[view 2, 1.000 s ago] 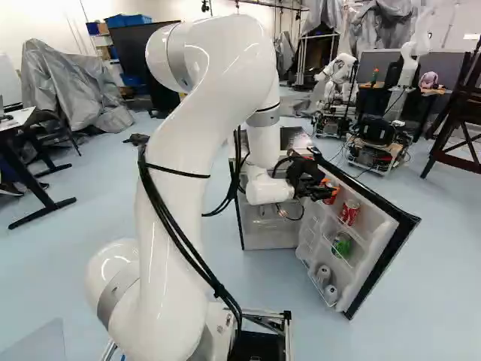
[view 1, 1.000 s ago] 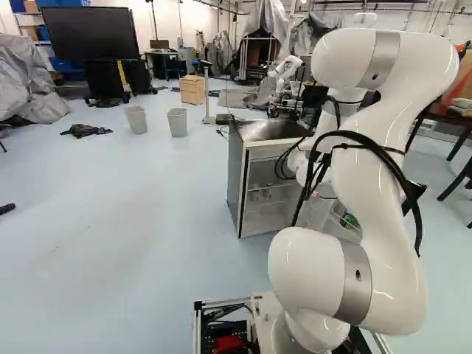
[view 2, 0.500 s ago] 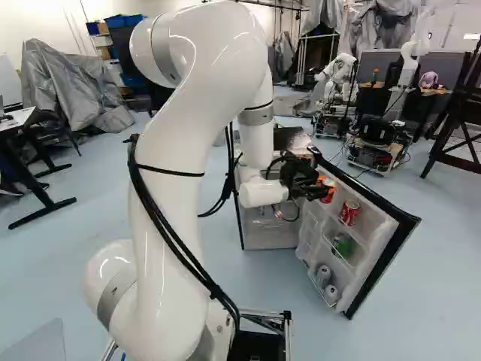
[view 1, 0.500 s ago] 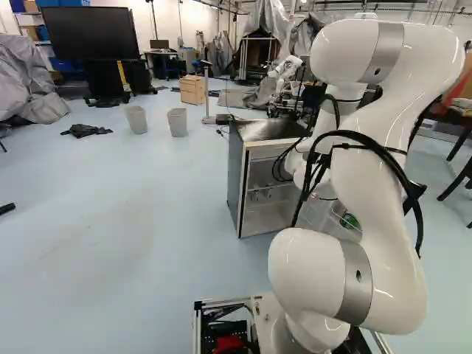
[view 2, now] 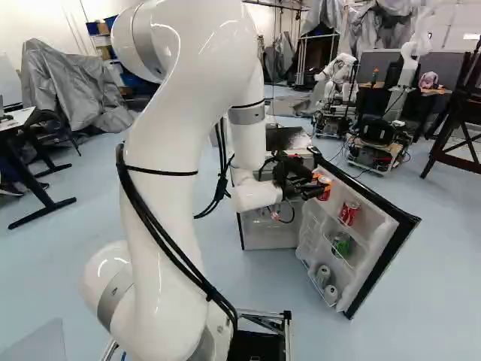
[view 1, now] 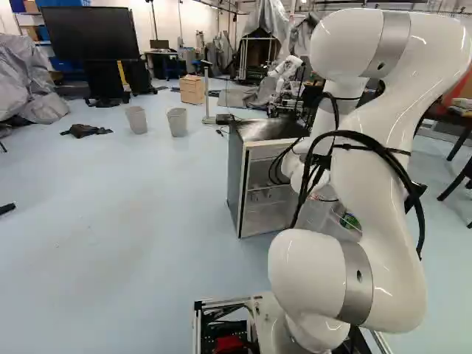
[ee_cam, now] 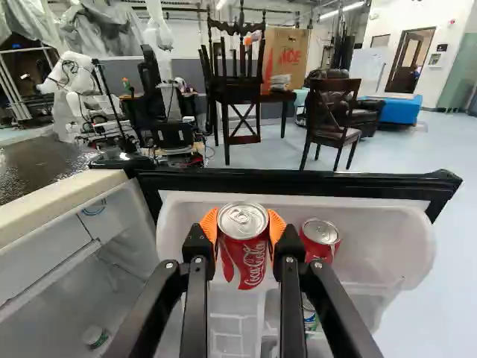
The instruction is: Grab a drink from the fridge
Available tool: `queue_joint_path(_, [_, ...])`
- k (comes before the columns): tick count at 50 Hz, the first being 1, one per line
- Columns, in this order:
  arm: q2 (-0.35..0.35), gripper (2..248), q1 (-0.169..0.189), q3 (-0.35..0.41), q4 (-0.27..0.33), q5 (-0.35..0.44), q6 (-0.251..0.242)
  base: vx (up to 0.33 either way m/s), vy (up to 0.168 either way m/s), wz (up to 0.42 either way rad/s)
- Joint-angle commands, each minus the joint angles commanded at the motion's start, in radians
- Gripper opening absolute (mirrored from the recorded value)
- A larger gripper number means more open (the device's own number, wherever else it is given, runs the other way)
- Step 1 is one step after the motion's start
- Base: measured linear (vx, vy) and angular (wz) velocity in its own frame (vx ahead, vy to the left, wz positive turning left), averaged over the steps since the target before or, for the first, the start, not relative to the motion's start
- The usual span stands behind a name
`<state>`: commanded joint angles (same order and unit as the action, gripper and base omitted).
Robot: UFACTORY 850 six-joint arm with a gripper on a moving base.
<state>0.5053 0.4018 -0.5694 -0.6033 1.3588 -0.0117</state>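
Observation:
In the right base view my gripper is at the upper inner side of the open fridge door. The wrist view shows the gripper shut on a red can, an orange pad pressed against each side. This can stands upright and looks higher than the second red can, which rests beside it in the door's shelf. Lower in the door are a green can and pale cans. The open fridge adjoins the door; the held can's lower side is partly hidden by the fingers.
The fridge's top edge and the door's black rim lie close around the gripper. Beyond them are wooden chairs and another robot. Two grey bins stand on the floor left of the fridge.
My arm has drawn back, the gripper shifting left and slightly up in the right base view, with the held can moving along. The base and the fridge door have stayed put.

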Motion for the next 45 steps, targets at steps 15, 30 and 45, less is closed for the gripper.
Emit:
queue_joint_path(15, [-0.023,90,-0.026,0.033,0.019,0.021,0.0,0.0,0.0,0.0])
queue_joint_path(30, [-0.047,90,-0.055,0.068,0.053,0.027,0.0,0.0,0.0,0.0])
queue_joint_path(45, [-0.082,90,-0.084,0.116,0.09,0.027,0.0,0.0,0.0,0.0])
